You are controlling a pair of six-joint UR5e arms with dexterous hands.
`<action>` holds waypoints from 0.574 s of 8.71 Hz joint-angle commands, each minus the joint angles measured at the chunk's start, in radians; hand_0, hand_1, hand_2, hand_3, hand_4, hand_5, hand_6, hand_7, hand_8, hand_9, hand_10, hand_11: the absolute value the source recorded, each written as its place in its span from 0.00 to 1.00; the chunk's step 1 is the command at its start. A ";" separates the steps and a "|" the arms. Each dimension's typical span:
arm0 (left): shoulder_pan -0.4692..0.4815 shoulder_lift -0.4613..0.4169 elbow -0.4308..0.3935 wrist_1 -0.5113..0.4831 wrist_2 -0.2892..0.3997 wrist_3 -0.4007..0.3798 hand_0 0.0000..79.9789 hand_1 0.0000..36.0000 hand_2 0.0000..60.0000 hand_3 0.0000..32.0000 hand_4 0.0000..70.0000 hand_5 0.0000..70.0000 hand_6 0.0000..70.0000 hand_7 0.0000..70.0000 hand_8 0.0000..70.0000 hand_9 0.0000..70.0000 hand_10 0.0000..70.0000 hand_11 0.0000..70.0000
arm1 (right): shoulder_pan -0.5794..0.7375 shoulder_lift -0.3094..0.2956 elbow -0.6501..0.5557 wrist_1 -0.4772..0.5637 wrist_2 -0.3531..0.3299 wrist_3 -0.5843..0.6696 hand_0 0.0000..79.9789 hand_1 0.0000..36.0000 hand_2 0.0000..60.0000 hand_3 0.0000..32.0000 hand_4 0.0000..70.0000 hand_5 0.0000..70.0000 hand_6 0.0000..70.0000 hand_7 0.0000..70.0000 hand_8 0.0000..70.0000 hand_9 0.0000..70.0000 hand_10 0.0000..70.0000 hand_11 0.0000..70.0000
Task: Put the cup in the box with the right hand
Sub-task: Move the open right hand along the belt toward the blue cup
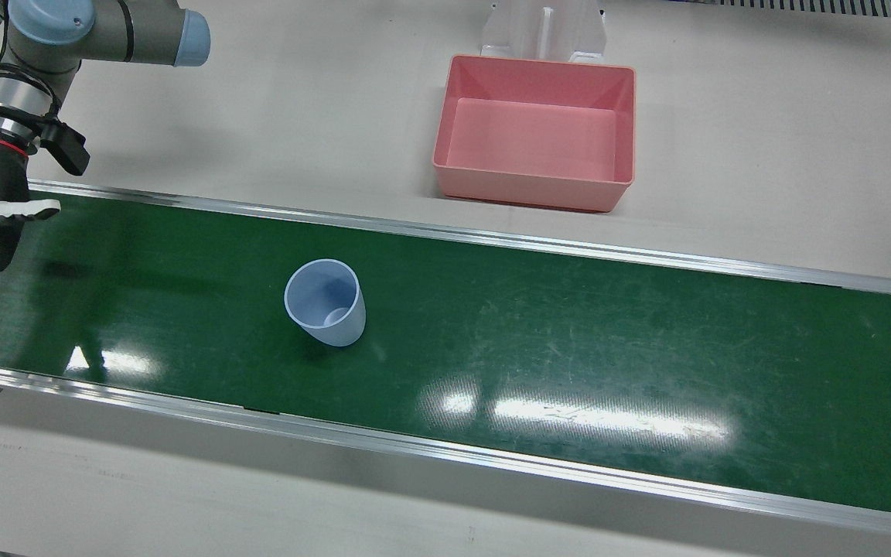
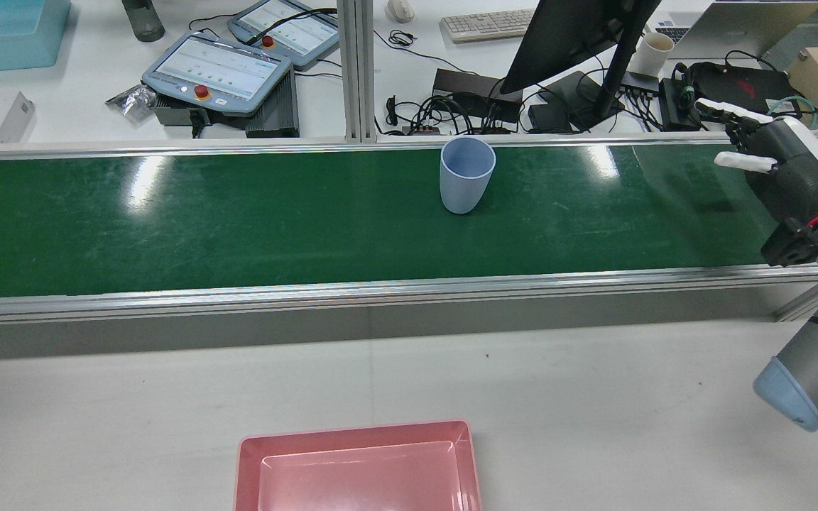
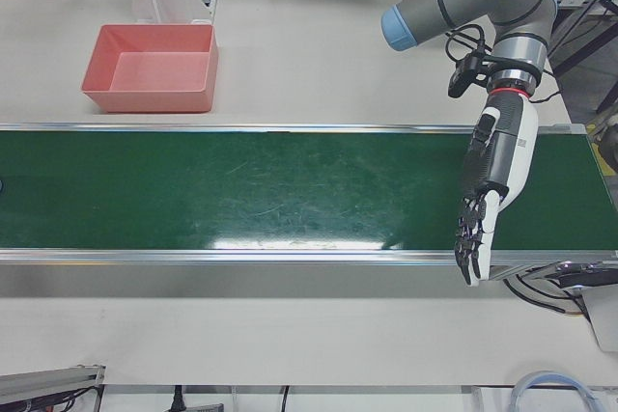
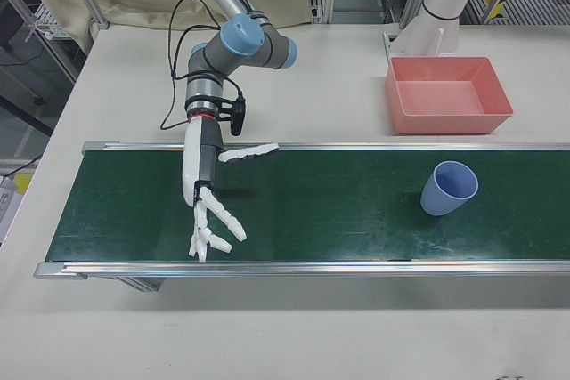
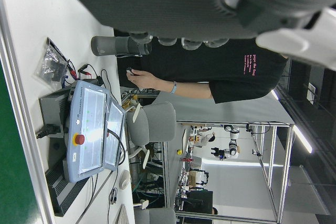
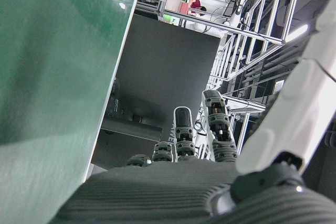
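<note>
Green belt (image 1: pixel 569 325): cup (image 1: pixel 325 302) upright; box (image 1: pixel 536 131) empty.

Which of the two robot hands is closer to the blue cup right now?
The right hand, open over the belt's end on the cup's side; the left hand hangs over the far opposite end, where no cup shows nearby.

Green belt (image 1: pixel 569 325), upright cup (image 1: pixel 325 302), table (image 1: pixel 762 155), box (image 1: pixel 536 131)

Across the top of my frame sits the dark ribbed left hand (image 5: pixel 210 3). Lower left, a grey teach pendant with red button (image 5: pixel 92 135); centre, a person in a black shirt (image 5: pixel 231 72).
</note>
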 commanded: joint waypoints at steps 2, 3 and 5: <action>0.000 0.000 0.000 -0.001 0.000 0.000 0.00 0.00 0.00 0.00 0.00 0.00 0.00 0.00 0.00 0.00 0.00 0.00 | -0.020 0.002 0.010 0.000 0.000 0.000 0.56 0.10 0.05 0.00 0.18 0.03 0.10 0.50 0.02 0.13 0.00 0.00; 0.000 0.000 0.000 0.000 0.000 0.000 0.00 0.00 0.00 0.00 0.00 0.00 0.00 0.00 0.00 0.00 0.00 0.00 | -0.024 0.002 0.010 0.000 0.000 0.002 0.57 0.06 0.02 0.00 0.20 0.03 0.10 0.50 0.02 0.13 0.00 0.00; 0.000 0.000 0.000 0.000 0.000 0.000 0.00 0.00 0.00 0.00 0.00 0.00 0.00 0.00 0.00 0.00 0.00 0.00 | -0.027 0.000 0.010 0.000 0.000 0.000 0.54 0.03 0.03 0.00 0.20 0.02 0.10 0.49 0.01 0.13 0.00 0.00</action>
